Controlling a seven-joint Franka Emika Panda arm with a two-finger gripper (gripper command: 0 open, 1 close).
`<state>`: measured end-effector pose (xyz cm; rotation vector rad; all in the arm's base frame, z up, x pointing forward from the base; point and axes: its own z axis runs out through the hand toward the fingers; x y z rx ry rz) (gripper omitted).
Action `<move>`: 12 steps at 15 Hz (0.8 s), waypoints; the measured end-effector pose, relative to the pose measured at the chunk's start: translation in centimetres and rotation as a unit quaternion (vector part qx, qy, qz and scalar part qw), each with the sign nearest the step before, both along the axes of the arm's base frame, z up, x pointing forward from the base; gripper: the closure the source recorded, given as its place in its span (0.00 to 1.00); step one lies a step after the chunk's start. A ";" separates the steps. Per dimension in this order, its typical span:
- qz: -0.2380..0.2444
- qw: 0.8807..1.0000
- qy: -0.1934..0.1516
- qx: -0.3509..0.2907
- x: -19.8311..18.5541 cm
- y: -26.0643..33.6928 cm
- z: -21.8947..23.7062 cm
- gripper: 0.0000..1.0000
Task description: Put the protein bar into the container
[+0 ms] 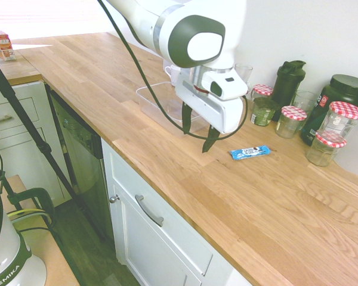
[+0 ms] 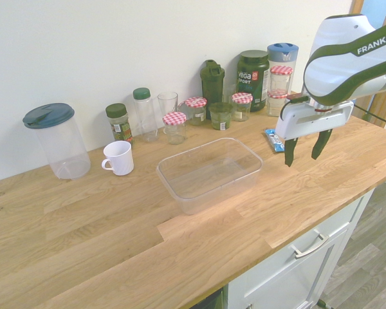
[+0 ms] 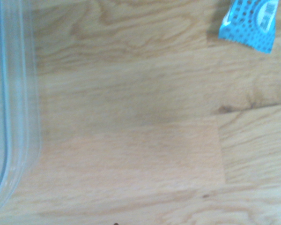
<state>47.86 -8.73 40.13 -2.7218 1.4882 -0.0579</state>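
Blue-wrapped protein bar (image 1: 250, 152) is lying flat on the wooden countertop (image 1: 274, 208), centre-right of the first exterior frame, nothing touching it. Gripper (image 1: 198, 130) is hovering above the wood with fingers spread wide, holding nothing.

Key relation: in the first exterior view the bar is sitting just right of and slightly below the fingertips, near but clear of them. Its long axis is running roughly left-right there, tilted a little up toward the right. In the second exterior view the bar (image 2: 273, 139) is poking out just left of the gripper (image 2: 304, 147), partly hidden behind it.

Container (image 2: 209, 172) is sitting empty at centre of that frame, left of the gripper and apart from the bar. Gripper is hanging between the two.

Wrist view agrees: bar corner (image 3: 250, 23) at upper right, container rim (image 3: 16, 117) along the left edge, bare wood between.

Judgement: a short sideways shift onto the bar is needed, and the fingers should be closing across its short width.
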 end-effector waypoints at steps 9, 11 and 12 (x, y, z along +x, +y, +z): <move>-0.008 1.000 0.000 -0.002 5.1 -3.5 -0.4 0.00; -0.014 1.000 0.002 -0.003 6.0 -4.3 -0.9 0.00; -0.016 1.000 0.003 -0.002 6.8 -4.4 -1.3 0.00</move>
